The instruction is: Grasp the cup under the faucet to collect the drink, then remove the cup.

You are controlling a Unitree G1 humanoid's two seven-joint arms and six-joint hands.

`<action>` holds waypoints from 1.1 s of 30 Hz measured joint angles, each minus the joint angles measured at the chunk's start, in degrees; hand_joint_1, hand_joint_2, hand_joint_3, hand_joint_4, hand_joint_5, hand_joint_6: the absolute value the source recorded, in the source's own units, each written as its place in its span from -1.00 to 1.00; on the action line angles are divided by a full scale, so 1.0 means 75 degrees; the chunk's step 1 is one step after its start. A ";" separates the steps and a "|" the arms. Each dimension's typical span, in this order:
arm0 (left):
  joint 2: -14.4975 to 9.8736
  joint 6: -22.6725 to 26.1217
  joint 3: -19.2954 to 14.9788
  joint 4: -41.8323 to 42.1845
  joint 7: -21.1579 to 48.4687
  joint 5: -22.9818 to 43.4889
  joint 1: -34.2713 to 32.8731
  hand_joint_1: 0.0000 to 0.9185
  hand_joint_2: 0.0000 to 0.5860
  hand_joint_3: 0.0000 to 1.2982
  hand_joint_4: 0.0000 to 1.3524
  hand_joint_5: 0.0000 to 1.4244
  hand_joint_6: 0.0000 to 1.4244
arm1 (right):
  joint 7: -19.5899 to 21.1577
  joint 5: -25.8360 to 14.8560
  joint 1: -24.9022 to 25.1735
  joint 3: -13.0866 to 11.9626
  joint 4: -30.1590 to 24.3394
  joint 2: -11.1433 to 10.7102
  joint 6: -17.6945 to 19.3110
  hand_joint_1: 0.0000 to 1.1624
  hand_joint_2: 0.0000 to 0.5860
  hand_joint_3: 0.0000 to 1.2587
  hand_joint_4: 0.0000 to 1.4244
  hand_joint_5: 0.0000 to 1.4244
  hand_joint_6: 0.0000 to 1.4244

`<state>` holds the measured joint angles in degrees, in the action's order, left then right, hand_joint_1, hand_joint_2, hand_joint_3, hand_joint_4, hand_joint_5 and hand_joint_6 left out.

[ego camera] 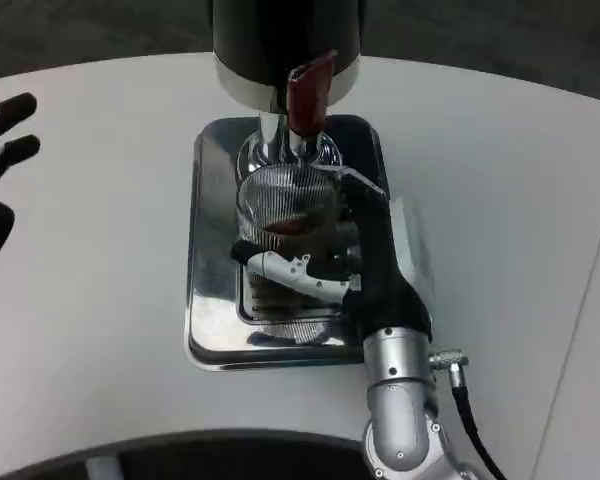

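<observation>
Both fingers (280, 268) and thumb encircle the cup (285, 205).

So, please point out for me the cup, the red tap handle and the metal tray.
cup (283, 205), head view, on its ribbed glass wall above the fingers.
red tap handle (308, 98), head view, on the middle of the lever.
metal tray (210, 260), head view, on its bare left side.

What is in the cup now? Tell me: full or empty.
Partly filled: dark liquid shows low inside the ribbed glass cup, which the right hand holds upright under the faucet.
</observation>
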<state>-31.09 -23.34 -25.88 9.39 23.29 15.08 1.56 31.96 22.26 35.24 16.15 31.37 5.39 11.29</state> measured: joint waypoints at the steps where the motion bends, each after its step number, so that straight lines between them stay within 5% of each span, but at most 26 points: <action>1: 0.0000 0.0004 0.0003 0.0000 0.0000 0.0000 -0.0001 -1.00 -0.31 -0.85 -1.00 -0.89 -0.99 | 0.0001 0.0018 -0.0046 0.0017 -0.0067 0.0002 -0.0015 0.88 -0.74 0.12 0.29 0.32 0.70; 19: 0.0017 0.0026 0.0272 0.0088 0.0010 -0.0401 0.0062 -1.00 -0.33 -1.00 -1.00 -1.00 -1.00 | -0.0351 0.0579 -0.1341 0.0280 -0.2276 0.0128 -0.0829 0.88 -0.74 0.12 0.31 0.32 0.76; 33: -0.1281 0.0016 0.0754 0.0894 0.0342 -0.3649 0.0863 -1.00 -0.58 -1.00 -1.00 -1.00 -1.00 | -0.1089 0.0561 -0.2437 0.0261 -0.3990 -0.0159 -0.1112 0.89 -0.79 0.13 0.32 0.34 0.77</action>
<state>-40.70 -23.22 -20.23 16.09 25.86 -12.28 8.03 23.79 26.47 16.97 18.11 1.44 4.19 2.95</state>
